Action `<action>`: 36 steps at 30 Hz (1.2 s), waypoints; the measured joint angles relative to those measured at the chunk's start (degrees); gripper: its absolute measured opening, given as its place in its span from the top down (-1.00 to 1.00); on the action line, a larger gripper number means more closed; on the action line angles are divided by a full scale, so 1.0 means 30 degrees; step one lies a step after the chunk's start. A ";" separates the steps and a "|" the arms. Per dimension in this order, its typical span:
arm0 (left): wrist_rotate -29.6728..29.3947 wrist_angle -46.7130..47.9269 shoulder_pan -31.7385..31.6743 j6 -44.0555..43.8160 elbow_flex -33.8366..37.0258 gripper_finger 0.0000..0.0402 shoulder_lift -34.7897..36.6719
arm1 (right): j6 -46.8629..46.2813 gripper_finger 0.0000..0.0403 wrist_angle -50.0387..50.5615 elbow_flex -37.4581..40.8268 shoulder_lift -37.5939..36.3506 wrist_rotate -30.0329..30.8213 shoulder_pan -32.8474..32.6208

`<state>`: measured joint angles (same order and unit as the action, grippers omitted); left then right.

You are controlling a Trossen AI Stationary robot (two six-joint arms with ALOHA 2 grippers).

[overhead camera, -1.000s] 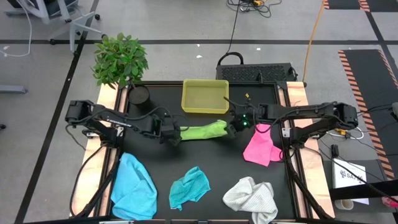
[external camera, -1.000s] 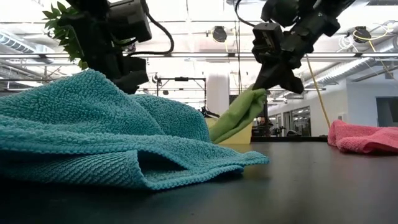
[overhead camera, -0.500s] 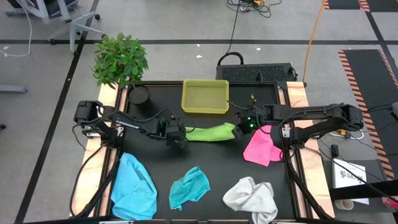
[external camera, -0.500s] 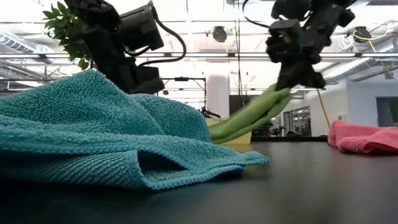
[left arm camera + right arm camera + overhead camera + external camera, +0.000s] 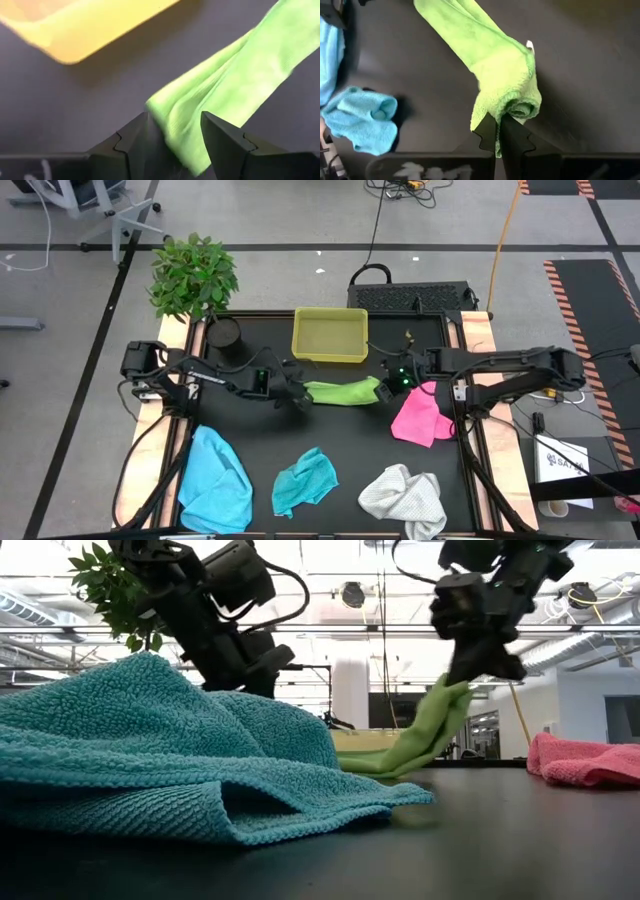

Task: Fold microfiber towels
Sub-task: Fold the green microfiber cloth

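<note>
From above, the lime green towel is lying stretched across the black desk, just in front of the yellow-green tray, between the left gripper and right gripper.

At desk height, the right gripper is lifting one end off the desk (the teal towel is filling the foreground).

The left wrist view is showing its fingers spread, straddling the towel's end.

The right wrist view is showing fingers pinched shut on a rolled edge.
</note>
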<state>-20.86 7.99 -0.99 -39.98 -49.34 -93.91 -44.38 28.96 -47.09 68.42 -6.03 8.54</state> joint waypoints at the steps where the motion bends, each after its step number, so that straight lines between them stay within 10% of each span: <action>1: 0.0000 -0.0164 -0.0041 0.0161 0.0000 0.10 0.0000 | 0.0029 1.00 -0.0388 0.0000 0.0388 -0.0032 0.0000; 11: 0.0008 0.0028 -0.0061 0.0176 0.0000 0.10 0.0000 | 0.0035 1.00 -0.4428 0.0000 0.2149 -0.1580 0.0083; 26: 0.0472 0.0841 -0.0061 0.0234 -0.0004 0.10 0.0007 | -0.2085 1.00 0.5875 0.0007 -0.3250 0.0529 0.0131; 36: 0.0465 -0.0635 -0.0118 0.0291 -0.0007 0.10 0.0007 | -0.2496 1.00 0.5696 0.0007 -0.2506 0.0467 0.0175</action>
<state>-19.47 6.08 -1.34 -39.11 -49.36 -93.89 -51.87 46.05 -47.07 60.91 -4.63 9.06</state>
